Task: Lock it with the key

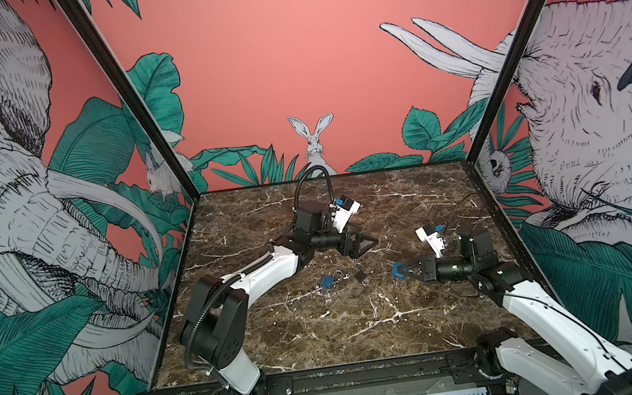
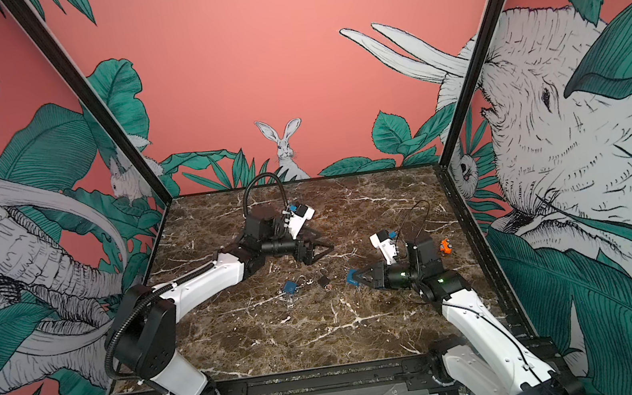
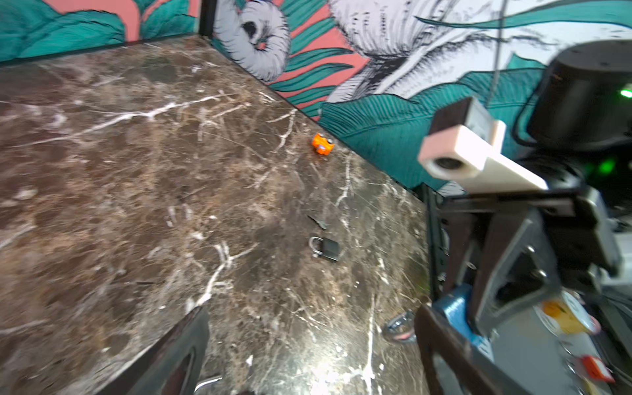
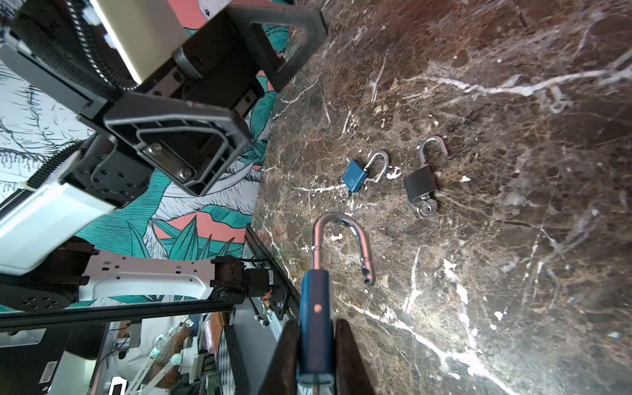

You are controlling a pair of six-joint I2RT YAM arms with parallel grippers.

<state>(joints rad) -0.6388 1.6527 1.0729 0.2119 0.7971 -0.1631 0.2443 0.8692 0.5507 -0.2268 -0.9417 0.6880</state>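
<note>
In both top views your left tool (image 1: 369, 243) hovers well above the marble surface (image 1: 325, 331), fingers spread, nothing between them. Your right tool (image 1: 402, 271) is clamped on the held blue padlock (image 1: 397, 270), which points toward the middle. On the surface between the two tools lie a loose blue padlock (image 1: 326, 283) and, just to its right, a black padlock (image 1: 359, 274). An orange piece (image 2: 445, 246) sits behind your right arm, near the wall.

Left wrist now: fingers (image 3: 178, 349) wide apart, only bare surface between them. The held blue padlock (image 3: 453, 307) shows in the right tool, near your left tool but outside its fingers. A small dark padlock (image 3: 325, 249) lies further ahead.

Right wrist: the fingers press on either face of the held blue padlock's body, its shackle (image 4: 342, 239) swung open and pointing away. Beyond it, both loose padlocks have open shackles, and a key (image 4: 426, 206) sticks from the black one's base. Your left tool shows here too, jaws wide.
</note>
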